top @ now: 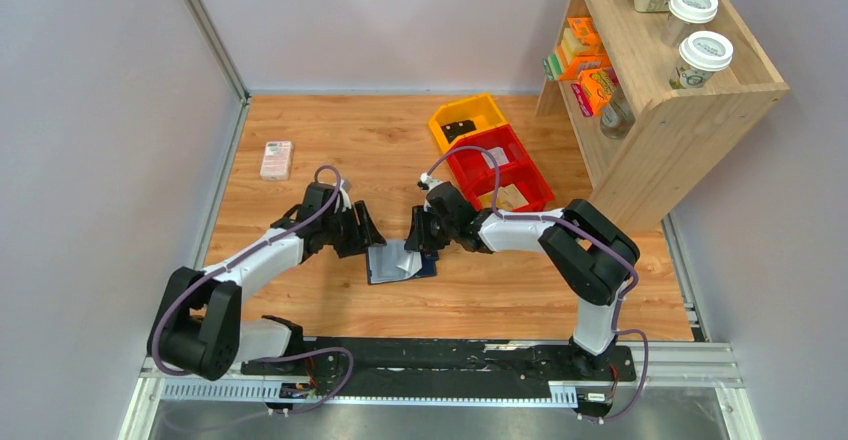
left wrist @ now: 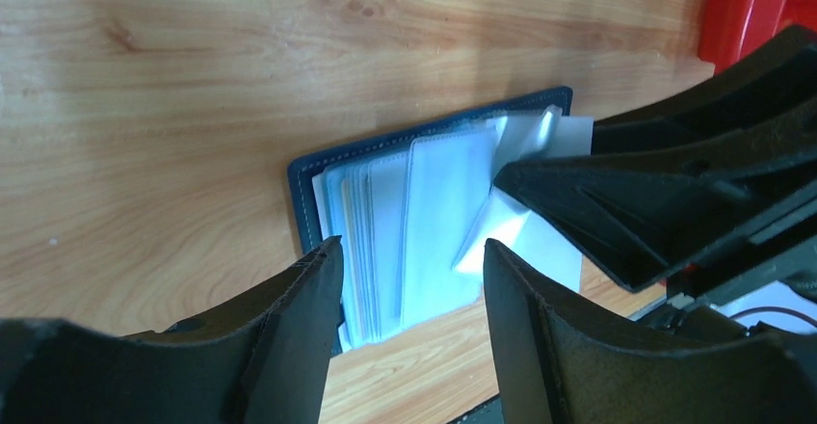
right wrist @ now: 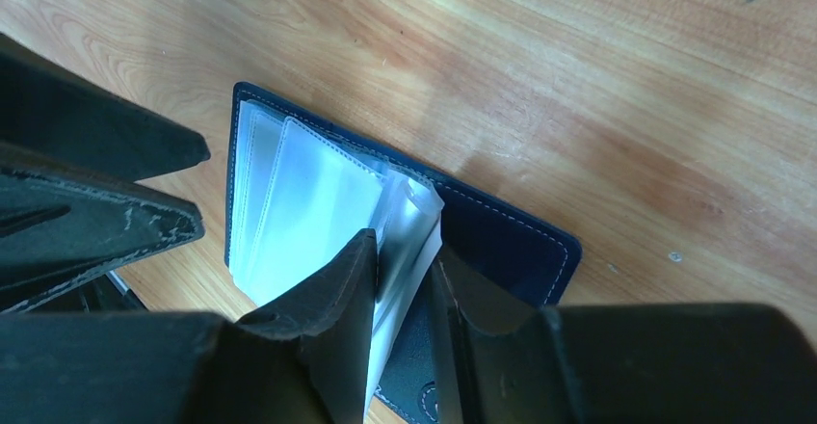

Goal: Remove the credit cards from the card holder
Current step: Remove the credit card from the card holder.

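1. I am working in the middle of the wooden table (top: 300, 150), where the card holder (top: 400, 263) is lying open and flat, its navy cover down and its inner leaves facing up.
2. My right gripper (right wrist: 403, 249) is clenching a bunch of the plastic sleeves (right wrist: 318, 202) near their free edge and lifting them off the cover. In the right wrist view they are standing up between my fingers at lower centre, with the navy cover showing bare to the right.
3. My left gripper (left wrist: 412, 255) is hanging released, jaws apart, just over the far left corner of the holder. In the left wrist view its two tips are framing the sleeves at lower centre, and I cannot tell whether either tip is touching them.
4. The credit cards (left wrist: 355, 236) appear to be sitting inside the sleeves, showing as a stack of pale edges along the holder's left side in that view. None is lying loose on the wood that I can see.
5. I am judging this as the opening step: fanning the leaves to expose a card, with no card out yet.
6. Next, I am expecting to need one hand pinning the holder while the other pinches a single card edge and slides it out along its pocket. The sleeves look slick and floppy, so a whole leaf could come up instead of a card.
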Controlling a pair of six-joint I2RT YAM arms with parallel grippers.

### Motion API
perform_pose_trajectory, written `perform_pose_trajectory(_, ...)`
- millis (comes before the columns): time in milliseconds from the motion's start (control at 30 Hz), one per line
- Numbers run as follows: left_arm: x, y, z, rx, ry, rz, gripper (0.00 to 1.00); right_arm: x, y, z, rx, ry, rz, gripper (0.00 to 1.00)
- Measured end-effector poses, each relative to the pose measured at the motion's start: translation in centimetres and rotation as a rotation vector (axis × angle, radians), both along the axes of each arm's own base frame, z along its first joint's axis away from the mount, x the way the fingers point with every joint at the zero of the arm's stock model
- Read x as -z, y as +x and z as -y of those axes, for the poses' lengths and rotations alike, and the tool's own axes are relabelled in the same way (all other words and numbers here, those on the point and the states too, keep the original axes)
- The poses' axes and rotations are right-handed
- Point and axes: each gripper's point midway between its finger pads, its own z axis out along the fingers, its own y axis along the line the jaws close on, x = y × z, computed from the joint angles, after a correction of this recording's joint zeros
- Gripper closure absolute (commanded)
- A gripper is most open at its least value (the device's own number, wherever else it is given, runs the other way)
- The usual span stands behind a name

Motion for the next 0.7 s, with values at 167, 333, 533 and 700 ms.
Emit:
perform_pose_trajectory(167,0.1,1.3,0.5,0.006,-0.005,0.002,0.36,0.0,0.0,0.0,-0.005,0.002,-0.001,0.70)
perform_pose_trajectory(333,0.1,1.9,1.0,0.015,-0.019,0.006,0.36,0.0,0.0,0.0,-0.007,0.005,-0.003,0.70)
perform_pose_trajectory(533,1.1,1.8,1.3,0.030,-0.019,-0.018,0.37,0.1,0.0,0.0,-0.011,0.009,-0.010,0.69)
perform_pose_trajectory(700,1.5,1.6,1.9,0.055,-0.023,-0.025,0.38,0.0,0.0,0.0,-0.014,0.013,-0.011,0.68)
